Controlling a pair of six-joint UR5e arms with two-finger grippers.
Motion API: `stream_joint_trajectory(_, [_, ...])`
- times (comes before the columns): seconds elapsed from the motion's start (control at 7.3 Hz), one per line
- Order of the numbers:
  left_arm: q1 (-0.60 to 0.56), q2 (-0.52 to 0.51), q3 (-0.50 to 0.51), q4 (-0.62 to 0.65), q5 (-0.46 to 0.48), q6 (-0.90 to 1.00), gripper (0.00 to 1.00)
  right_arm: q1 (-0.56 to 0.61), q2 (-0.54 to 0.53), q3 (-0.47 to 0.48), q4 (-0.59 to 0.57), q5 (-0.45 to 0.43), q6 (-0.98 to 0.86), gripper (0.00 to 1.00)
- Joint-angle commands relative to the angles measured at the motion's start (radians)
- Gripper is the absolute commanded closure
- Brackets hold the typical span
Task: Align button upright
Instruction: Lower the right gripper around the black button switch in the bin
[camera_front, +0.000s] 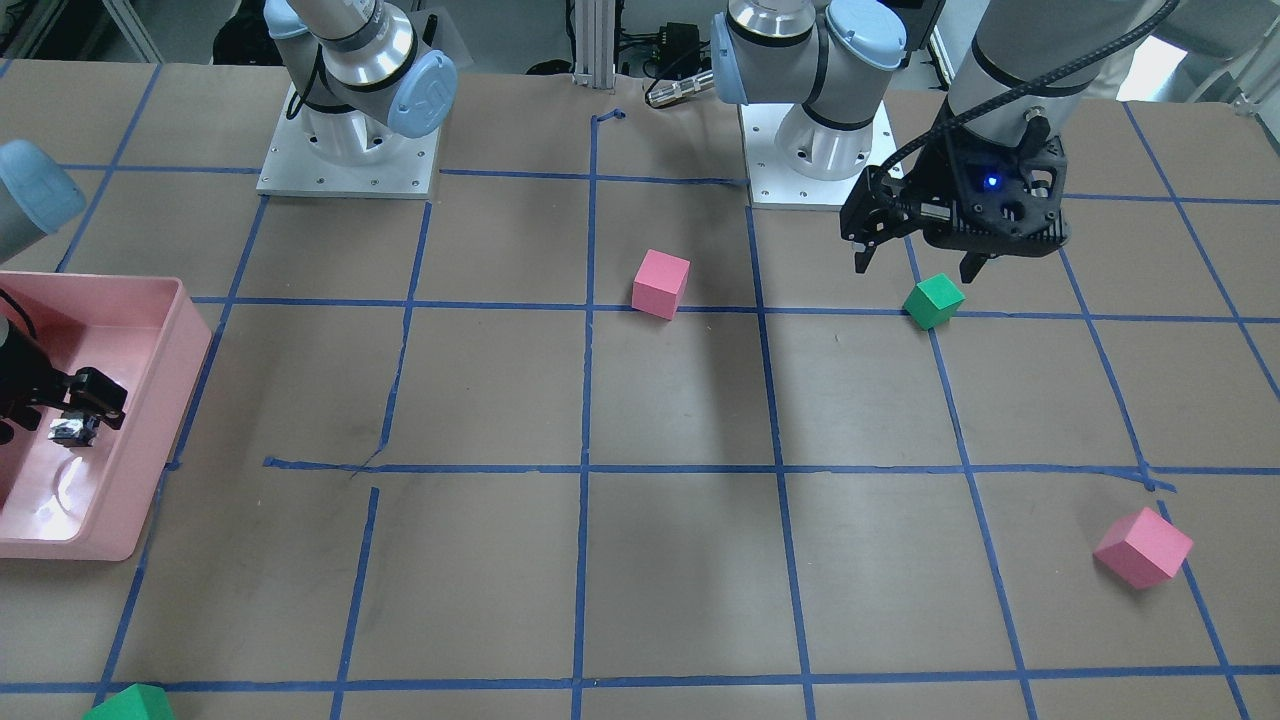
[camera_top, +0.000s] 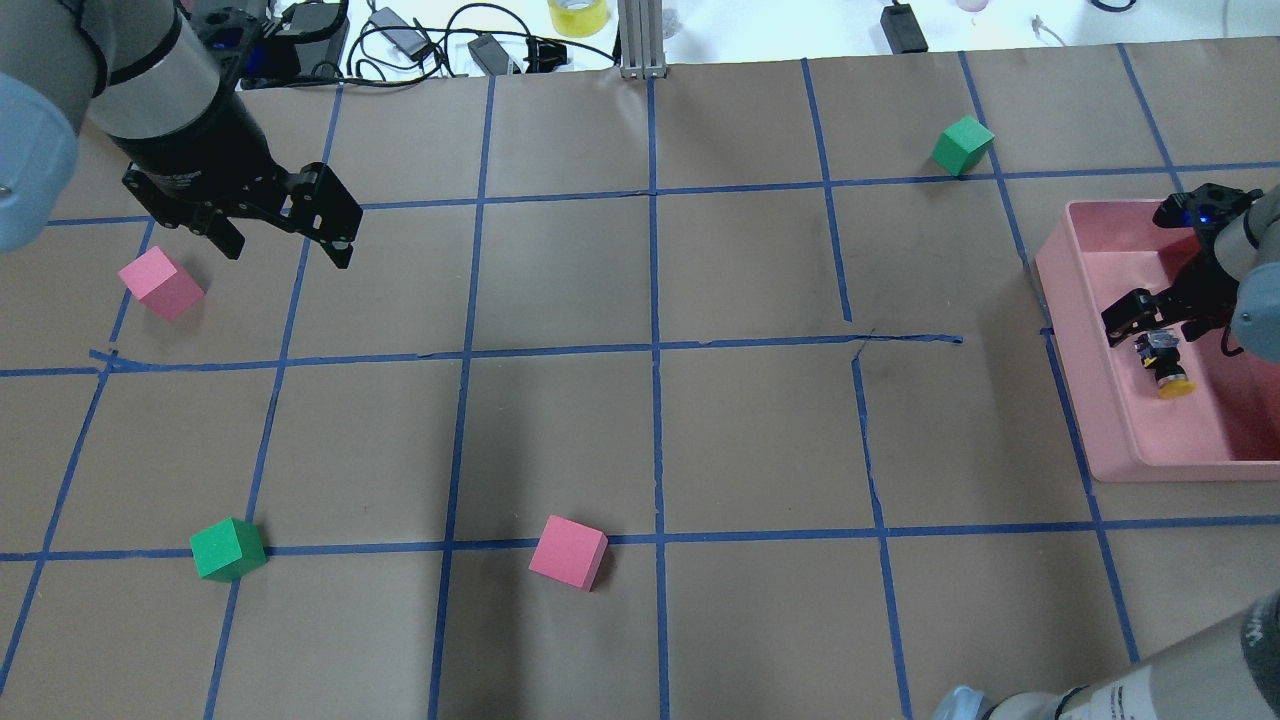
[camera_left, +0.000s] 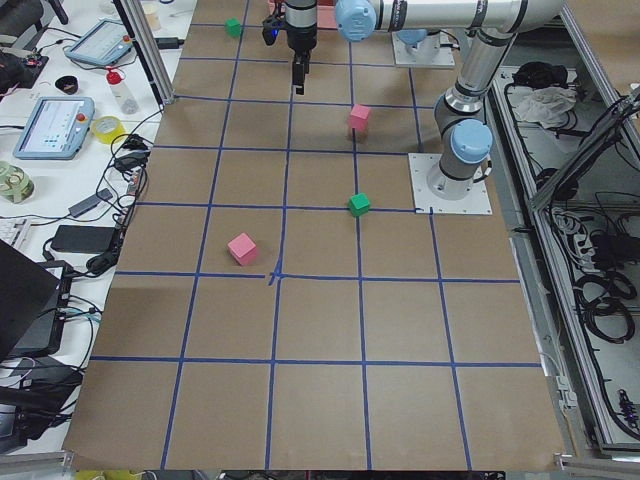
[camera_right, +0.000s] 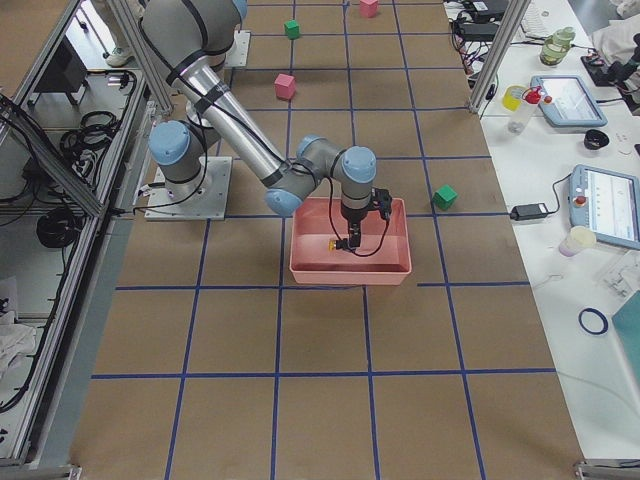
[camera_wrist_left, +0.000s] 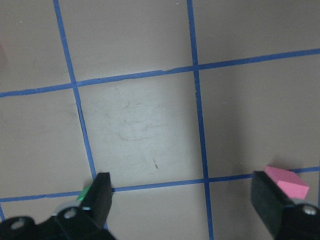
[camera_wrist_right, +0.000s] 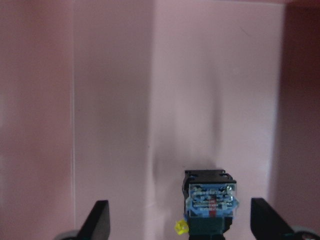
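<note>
Right pincer (camera_wrist_right: 180, 209): jaws stood wide apart and gripped nothing. It was lowered into the pink tub (camera_top: 1085, 390), probably to straddle its target before closing.
Button (camera_wrist_right: 211, 202): lay on the tub floor between the two fingers, apart from both and nearer one. It was not upright, with its base block towards the wrist camera and the yellow cap pointing off sideways.
Left pincer (camera_top: 290, 250): spread open and empty above the worktop (camera_top: 750, 450), with a green cube (camera_front: 933, 300) far below it and a pink cube (camera_top: 160, 283) near. It was likely parked clear.
Judgement: closing on the black body should allow tipping it cap-up, though a round body might roll.
</note>
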Motion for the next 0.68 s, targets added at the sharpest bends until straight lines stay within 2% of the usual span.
stream_joint_trajectory(0.0, [-0.001,-0.002,0.001,0.002,-0.002,0.000,0.00,0.000,-0.007,0.011,0.020,0.008,0.001,0.00])
stream_joint_trajectory(0.55, [-0.001,-0.002,0.001,0.003,0.002,0.000,0.00,-0.005,0.005,0.021,0.001,0.014,-0.001,0.00])
